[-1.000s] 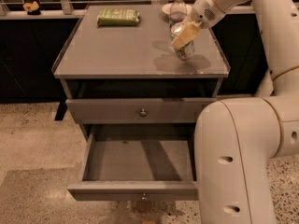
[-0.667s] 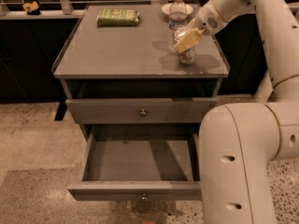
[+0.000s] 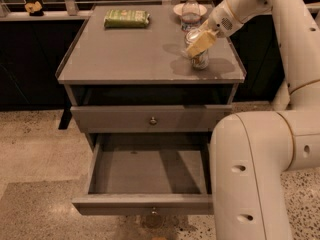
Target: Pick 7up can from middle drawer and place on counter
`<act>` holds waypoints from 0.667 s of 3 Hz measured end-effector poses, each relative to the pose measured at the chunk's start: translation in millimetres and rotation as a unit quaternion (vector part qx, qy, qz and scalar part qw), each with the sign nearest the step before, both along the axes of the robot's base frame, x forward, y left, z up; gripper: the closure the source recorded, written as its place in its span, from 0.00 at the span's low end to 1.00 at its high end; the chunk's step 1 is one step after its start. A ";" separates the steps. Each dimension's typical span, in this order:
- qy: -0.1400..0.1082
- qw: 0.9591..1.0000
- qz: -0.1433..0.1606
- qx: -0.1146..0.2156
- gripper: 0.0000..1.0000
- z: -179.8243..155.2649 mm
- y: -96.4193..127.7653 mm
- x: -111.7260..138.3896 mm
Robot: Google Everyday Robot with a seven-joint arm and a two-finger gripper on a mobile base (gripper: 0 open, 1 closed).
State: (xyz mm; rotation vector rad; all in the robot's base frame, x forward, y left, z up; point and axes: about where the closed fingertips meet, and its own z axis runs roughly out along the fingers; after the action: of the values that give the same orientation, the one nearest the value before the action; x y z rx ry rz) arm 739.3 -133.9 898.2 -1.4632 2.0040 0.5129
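Note:
The 7up can (image 3: 199, 58), silver-topped with a light body, stands upright on the counter (image 3: 130, 54) near its right edge. My gripper (image 3: 200, 43) reaches in from the upper right and is opening around the can's upper part. One yellowish finger (image 3: 203, 41) lies across the can's front; the other is hidden behind it. The middle drawer (image 3: 150, 176) is pulled out below, with a bare grey inside and a small knob (image 3: 153, 211) on its front. Nothing lies in it.
A clear water bottle (image 3: 190, 11) and a white bowl (image 3: 178, 8) stand just behind the can. A green packet (image 3: 126, 18) lies at the counter's back left. A closed drawer front (image 3: 152, 120) sits above the open one. My white arm (image 3: 255, 174) covers the drawer's right side.
My gripper has moved slightly down and to the right with the can, which now rests on the counter. The drawer has not moved.

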 end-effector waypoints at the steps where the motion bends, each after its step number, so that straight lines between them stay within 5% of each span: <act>1: 0.000 1.000 0.000 0.000 0.58 0.0 0.0 0.0; 2: 0.000 1.000 0.000 0.000 0.35 0.0 0.0 0.0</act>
State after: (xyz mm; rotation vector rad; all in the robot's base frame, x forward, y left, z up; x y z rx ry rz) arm 739.3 -133.9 898.2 -1.4631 2.0040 0.5129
